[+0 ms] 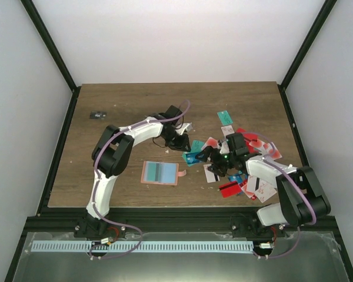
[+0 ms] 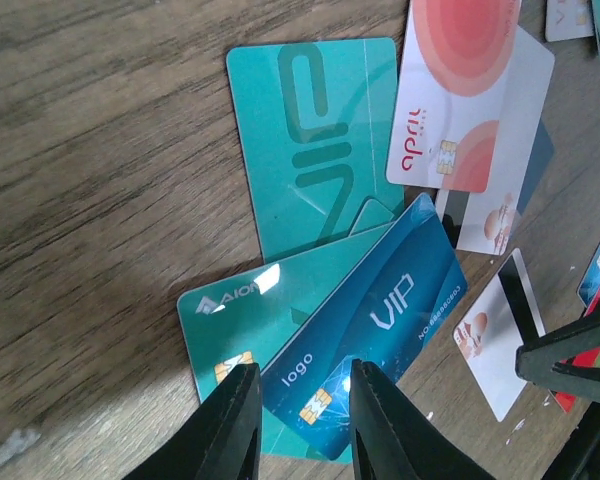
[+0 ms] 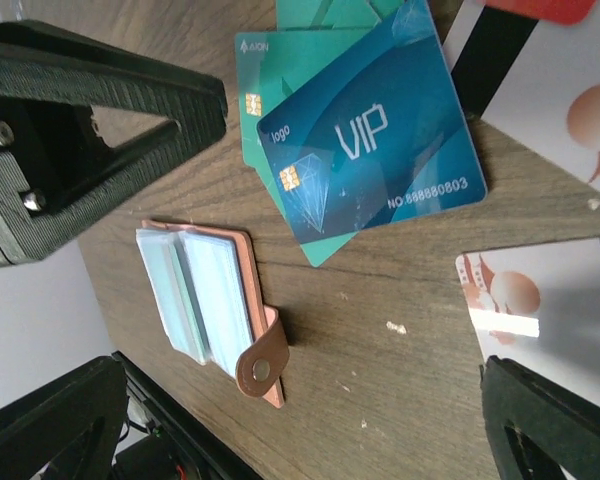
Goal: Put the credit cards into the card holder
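Note:
The salmon-pink card holder (image 1: 160,173) lies open on the table, its blue-grey pockets up and its tab toward the cards; it also shows in the right wrist view (image 3: 205,295). Several credit cards (image 1: 235,153) lie scattered to its right. A blue VIP card (image 2: 380,310) rests on a teal card (image 2: 230,320), beside another teal card (image 2: 315,140) and a white-pink card (image 2: 455,95). My left gripper (image 2: 300,375) is closing, its fingertips standing over the blue card's near end. My right gripper (image 3: 300,440) is open wide and empty, to the right of the blue card (image 3: 370,130).
A tiny dark object (image 1: 97,114) lies at the far left of the table. My left gripper's black body (image 3: 80,130) is close to my right gripper. Red and white cards (image 1: 232,188) lie by the right arm. Black frame rails edge the table.

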